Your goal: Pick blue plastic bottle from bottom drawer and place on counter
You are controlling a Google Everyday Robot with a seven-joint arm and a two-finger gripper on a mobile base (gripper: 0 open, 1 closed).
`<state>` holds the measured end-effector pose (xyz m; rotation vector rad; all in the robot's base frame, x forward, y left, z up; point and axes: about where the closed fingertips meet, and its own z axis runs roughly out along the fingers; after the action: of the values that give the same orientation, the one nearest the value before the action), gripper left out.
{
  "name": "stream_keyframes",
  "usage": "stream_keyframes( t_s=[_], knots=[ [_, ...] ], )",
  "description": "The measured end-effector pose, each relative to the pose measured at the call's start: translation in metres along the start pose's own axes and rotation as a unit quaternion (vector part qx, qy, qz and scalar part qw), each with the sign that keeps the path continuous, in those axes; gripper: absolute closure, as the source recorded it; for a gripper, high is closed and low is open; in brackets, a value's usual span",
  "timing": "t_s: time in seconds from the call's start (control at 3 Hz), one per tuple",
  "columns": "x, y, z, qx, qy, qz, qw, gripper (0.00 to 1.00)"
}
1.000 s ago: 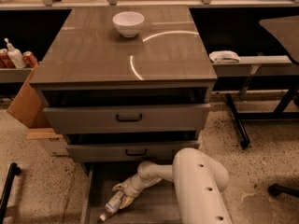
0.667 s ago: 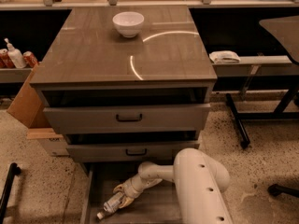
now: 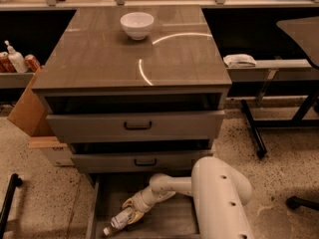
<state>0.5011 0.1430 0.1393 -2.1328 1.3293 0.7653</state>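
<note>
The blue plastic bottle (image 3: 118,221) lies on its side on the floor of the open bottom drawer (image 3: 164,223), cap toward the front left. My white arm reaches down into the drawer from the lower right. My gripper (image 3: 128,211) sits over the bottle's upper end, its fingers on either side of the bottle. The counter (image 3: 114,59) is the glossy grey-brown top of the cabinet, above and behind the arm.
A white bowl (image 3: 137,25) stands at the back of the counter. Two drawers with black handles (image 3: 137,126) sit above the bottom drawer. A cardboard box (image 3: 27,111) is at the left, a white pump bottle (image 3: 15,59) on a shelf, and a chair base (image 3: 254,128) at the right.
</note>
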Motion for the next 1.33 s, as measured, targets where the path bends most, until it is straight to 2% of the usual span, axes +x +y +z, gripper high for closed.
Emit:
stream_keyframes(
  t_s=[0.33,0.67,1.0,1.33],
  knots=[
    [-0.011,0.008,-0.027,0.033,-0.024,-0.011,0.9991,1.0],
    [-0.02,0.013,-0.062,0.072,-0.033,-0.022,0.9966,1.0],
    [-0.032,0.021,-0.096,0.103,-0.027,-0.03,0.9938,1.0],
    [-0.032,0.021,-0.096,0.104,-0.027,-0.03,0.9938,1.0]
  ],
)
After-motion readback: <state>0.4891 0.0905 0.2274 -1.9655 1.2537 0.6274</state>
